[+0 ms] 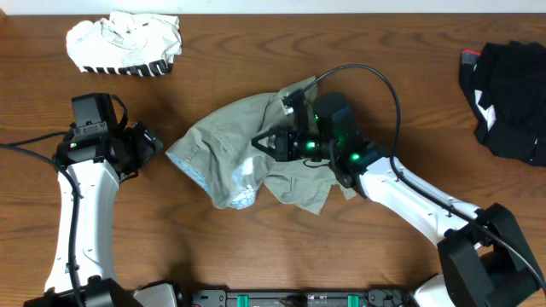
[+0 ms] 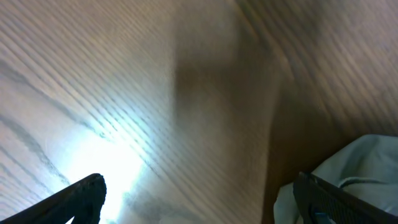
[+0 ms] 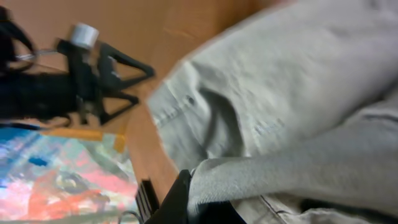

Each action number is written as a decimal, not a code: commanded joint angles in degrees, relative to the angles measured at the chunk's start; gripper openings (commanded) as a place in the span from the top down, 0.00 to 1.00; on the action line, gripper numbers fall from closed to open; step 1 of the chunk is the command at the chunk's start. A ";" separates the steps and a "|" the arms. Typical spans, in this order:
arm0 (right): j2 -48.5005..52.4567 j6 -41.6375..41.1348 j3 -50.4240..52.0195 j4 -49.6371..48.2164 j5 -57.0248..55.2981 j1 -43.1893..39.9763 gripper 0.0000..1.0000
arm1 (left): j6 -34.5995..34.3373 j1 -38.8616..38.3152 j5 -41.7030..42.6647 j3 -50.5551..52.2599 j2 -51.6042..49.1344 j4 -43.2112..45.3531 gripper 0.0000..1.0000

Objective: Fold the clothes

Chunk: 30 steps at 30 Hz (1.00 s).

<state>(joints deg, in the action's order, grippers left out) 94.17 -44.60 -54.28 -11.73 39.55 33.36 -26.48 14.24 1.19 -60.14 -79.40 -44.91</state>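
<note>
Slipping out of the pinch is the main risk. The khaki garment (image 1: pixel 223 166) is soft, loose cotton, and the right gripper (image 1: pixel 260 143) looks pressed together on only a thin fold near its middle. A fast pull could drop it, or drag the whole bundle across the table (image 1: pixel 256 51) instead of spreading it. Second risk is catching more than one layer, since the cloth is bunched. A lift would then carry a lump rather than a flat edge, and the fold would likely come out crooked. Third, nothing pins the garment's far side, so it may slide.

Garment look: light khaki-grey, a crumpled heap at table centre with no clean outline. Seams and a hem show, with a paler patch at lower left. The right wrist view shows a stitched edge with a small stud (image 3: pixel 191 99) and a thick fold draped over the dark finger (image 3: pixel 177 199). Judged not yet folded.

The left gripper (image 1: pixel 152 141) sits just beside the garment's left edge; it does not touch it. The left wrist view shows its fingers (image 2: pixel 81 194) spread wide with bare wood between them and khaki cloth at the right corner. A white striped garment (image 1: pixel 124 44) is bunched far left and a black garment (image 1: pixel 508 94) lies at the right edge, both well apart from the khaki one.
</note>
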 commanded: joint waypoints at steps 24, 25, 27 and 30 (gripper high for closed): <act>23.41 -8.33 -18.69 -27.08 -9.44 8.15 0.95 | 7.48 0.15 4.48 -0.74 22.95 -7.80 0.02; 23.96 -8.33 -20.00 -26.47 -9.75 8.35 0.95 | 7.61 0.15 4.70 -0.74 22.82 -8.09 0.02; 24.70 -8.26 -22.77 -24.22 -11.58 8.90 0.95 | 7.61 0.15 4.85 -0.74 22.67 -8.46 0.02; 25.62 -8.02 -25.92 -19.71 -15.23 9.38 0.88 | 7.61 0.15 4.87 -0.74 22.67 -8.66 0.02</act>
<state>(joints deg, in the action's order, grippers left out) 118.48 -52.51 -77.58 -32.64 28.18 41.82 -20.05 14.24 5.52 -60.14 -56.62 -53.28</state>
